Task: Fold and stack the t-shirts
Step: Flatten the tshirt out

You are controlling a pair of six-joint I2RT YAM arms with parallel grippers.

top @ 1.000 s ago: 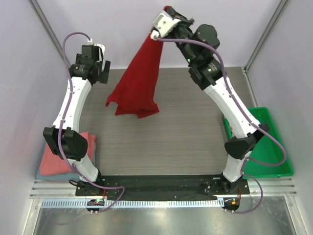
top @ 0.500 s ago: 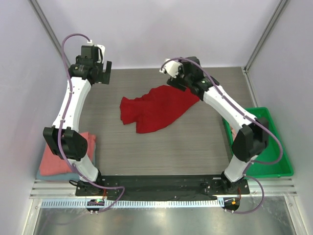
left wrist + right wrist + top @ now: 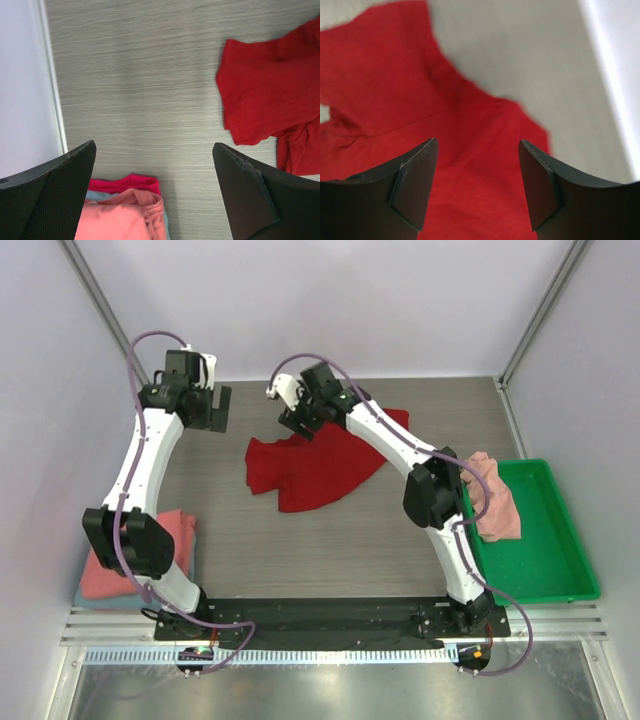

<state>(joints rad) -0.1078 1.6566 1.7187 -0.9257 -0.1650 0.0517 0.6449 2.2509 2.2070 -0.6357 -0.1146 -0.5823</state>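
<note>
T-shirt, deep red (image 3: 318, 465), lies crumpled and unfolded on the table (image 3: 330, 550), upper centre of the top view, with wrinkles bunched toward its lower left. Right wrist view shows mostly red cloth, one seam line across it.

Salmon-pink folded shirts (image 3: 178, 536) sit at lower left of the top view; left wrist view shows a pale blue-grey edge (image 3: 163, 220) under them. Another pink shirt (image 3: 495, 502) is draped over the left rim of the green tray (image 3: 555, 560), right side.

My right gripper (image 3: 296, 412) is over the red shirt's upper left part, fingers spread wide, nothing between them. The tips don't touch the cloth.

My left gripper (image 3: 214, 406) is at upper left, over bare table, wide open, holding nothing, well apart from the red shirt.
</note>
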